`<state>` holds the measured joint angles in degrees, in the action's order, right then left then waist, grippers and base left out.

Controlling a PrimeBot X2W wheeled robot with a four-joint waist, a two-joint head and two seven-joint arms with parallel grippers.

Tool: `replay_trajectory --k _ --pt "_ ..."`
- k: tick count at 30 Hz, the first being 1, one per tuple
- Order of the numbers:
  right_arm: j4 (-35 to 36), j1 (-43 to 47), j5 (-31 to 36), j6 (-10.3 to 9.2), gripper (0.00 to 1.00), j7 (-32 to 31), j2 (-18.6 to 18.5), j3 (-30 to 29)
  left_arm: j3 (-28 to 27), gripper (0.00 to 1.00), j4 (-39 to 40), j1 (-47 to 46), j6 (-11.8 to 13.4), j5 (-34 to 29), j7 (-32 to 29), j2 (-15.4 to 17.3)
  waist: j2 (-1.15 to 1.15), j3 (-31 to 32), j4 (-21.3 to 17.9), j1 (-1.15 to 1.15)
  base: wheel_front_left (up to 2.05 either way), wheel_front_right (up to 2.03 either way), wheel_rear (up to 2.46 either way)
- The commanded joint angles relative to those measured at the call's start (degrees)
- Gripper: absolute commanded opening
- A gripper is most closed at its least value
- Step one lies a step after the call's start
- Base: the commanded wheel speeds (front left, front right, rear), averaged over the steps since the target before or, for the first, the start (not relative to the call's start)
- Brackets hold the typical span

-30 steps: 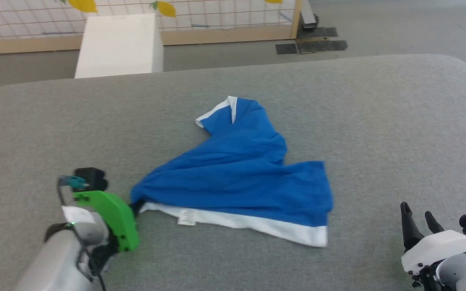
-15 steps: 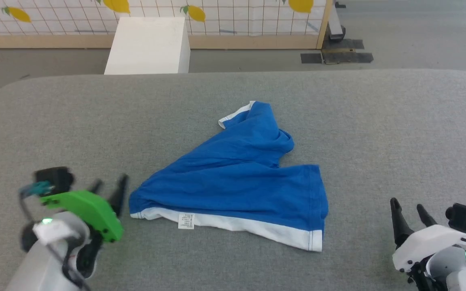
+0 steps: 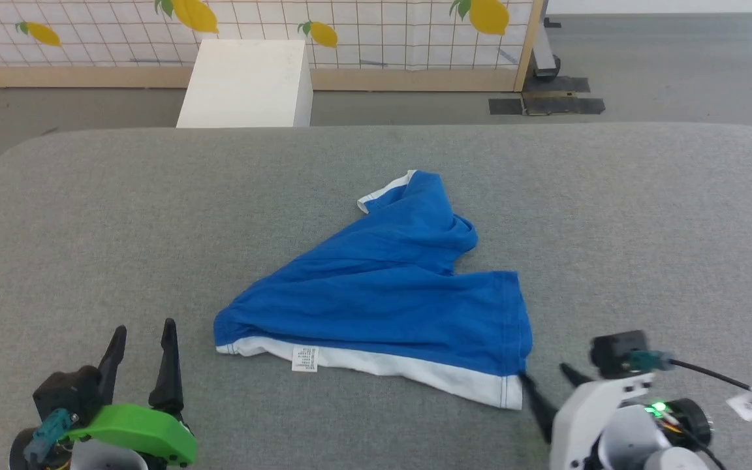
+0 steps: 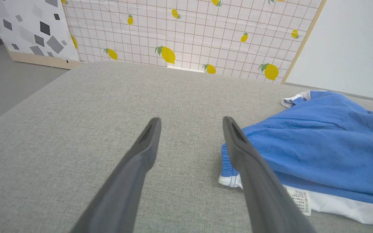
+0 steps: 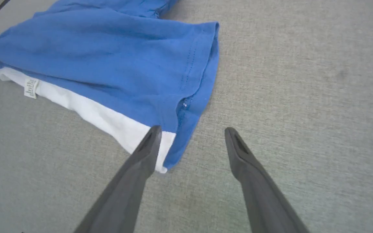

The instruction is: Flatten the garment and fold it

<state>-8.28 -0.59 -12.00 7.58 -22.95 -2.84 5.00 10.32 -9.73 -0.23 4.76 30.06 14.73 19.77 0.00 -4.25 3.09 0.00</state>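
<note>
The royal-blue garment (image 3: 382, 294) lies crumpled in a rough triangle on the grey table (image 3: 89, 215). Its white edge band (image 3: 408, 369) runs along the near side, with a small care label (image 3: 305, 358) on it. My left gripper (image 3: 143, 336) stands open at the near left, apart from the garment's left corner (image 4: 230, 168). My right gripper (image 3: 551, 384) is open at the garment's near right corner. In the right wrist view its left fingertip (image 5: 154, 132) overlaps the white corner of the band (image 5: 125, 129), with nothing between the fingers.
A white box (image 3: 245, 81) stands on the floor beyond the table's far edge, in front of a lemon-patterned screen (image 3: 350, 26). Dark mats (image 3: 546, 104) lie at the far right. Bare table surrounds the garment on all sides.
My left gripper came off the garment's left corner, opened and drew back to the near left. My right gripper moved left up to the near right corner. The head camera shifted.
</note>
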Motion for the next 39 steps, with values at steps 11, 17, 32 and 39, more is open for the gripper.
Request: replay_trajectory --k 11,17,32,39 --pt "-2.7 -2.8 0.6 -0.09 0.24 -4.8 0.0 6.5 -2.7 1.00 -0.7 0.8 -3.9 -3.5 0.3 -4.3 0.00 -2.1 2.0 0.00 0.00 0.00 0.00" --pt "-2.9 -2.9 0.7 -0.09 0.00 -4.3 0.0 6.8 -3.8 1.00 -1.7 0.3 -6.0 -4.7 0.3 -5.4 0.00 -2.3 1.9 0.00 0.00 0.00 0.00" --pt "-0.8 -3.5 -1.2 -0.09 0.00 -3.3 0.0 7.3 2.5 1.00 -14.4 -10.9 -9.5 -0.6 -21.0 -3.8 0.00 -3.0 -0.6 0.00 0.00 0.00 0.00" --pt "-1.7 -4.2 -1.8 -0.09 0.00 -2.5 0.0 7.5 4.0 0.20 -18.3 -13.6 -10.8 0.5 -22.5 -3.5 0.00 -3.7 -1.6 0.00 0.00 0.00 0.00"
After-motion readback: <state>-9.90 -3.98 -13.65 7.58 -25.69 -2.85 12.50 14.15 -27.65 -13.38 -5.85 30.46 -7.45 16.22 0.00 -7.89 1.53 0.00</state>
